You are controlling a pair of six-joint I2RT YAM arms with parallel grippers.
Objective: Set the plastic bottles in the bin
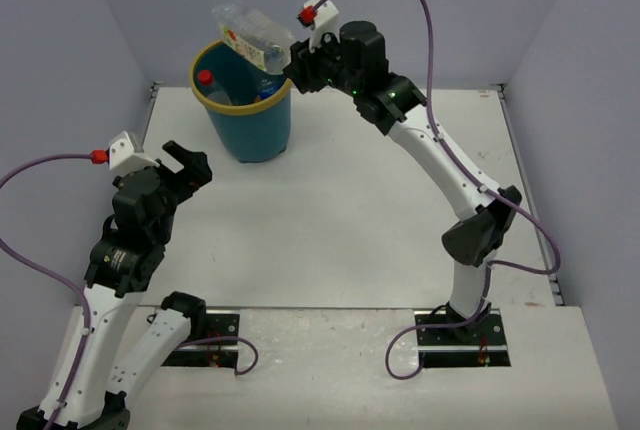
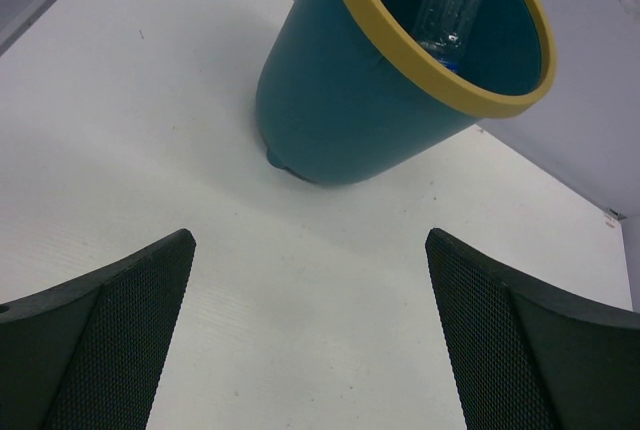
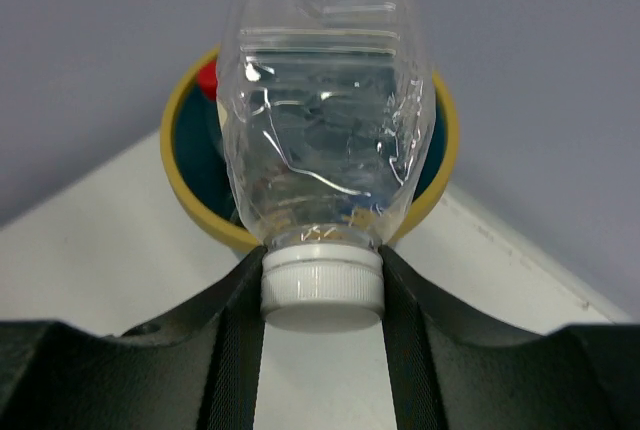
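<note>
While right jaws grip a clear bottle [image 3: 325,140], the bin [image 1: 250,130] half-hides other bottles [image 2: 452,0].

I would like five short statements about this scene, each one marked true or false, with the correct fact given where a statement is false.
1. The right gripper is shut on the white cap of a clear bottle. True.
2. The left gripper holds a bottle. False: its fingers are open, with nothing between them.
3. The bin lies on its side. False: it stands upright on the table.
4. The bin already holds bottles, one with a red cap. True.
5. The clear bottle rests on the table. False: it is held in the air above the bin's rim.
</note>
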